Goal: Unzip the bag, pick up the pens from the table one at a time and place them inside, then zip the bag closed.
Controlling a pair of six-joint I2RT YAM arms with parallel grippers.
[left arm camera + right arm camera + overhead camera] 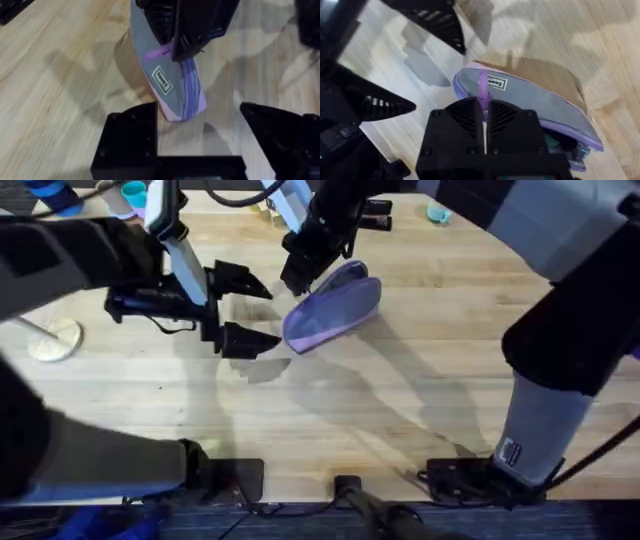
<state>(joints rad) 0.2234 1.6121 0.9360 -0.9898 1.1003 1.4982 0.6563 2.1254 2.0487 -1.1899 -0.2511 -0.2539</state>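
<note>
The lilac bag (335,310) lies tilted on the wooden table (400,400), near the middle. My right gripper (300,275) comes down onto the bag's near-left end and is shut on the purple zip pull (482,92). In the right wrist view the bag (535,105) gapes at its other end, with dark contents I cannot identify. My left gripper (258,310) stands open just left of the bag, one finger (130,135) close to the bag (170,95) and touching nothing. I see no pens on the table.
A white round object (50,340) lies at the table's left edge. Blue cups (135,192) stand at the back left. Black items (375,215) and a small teal thing (437,215) lie at the back.
</note>
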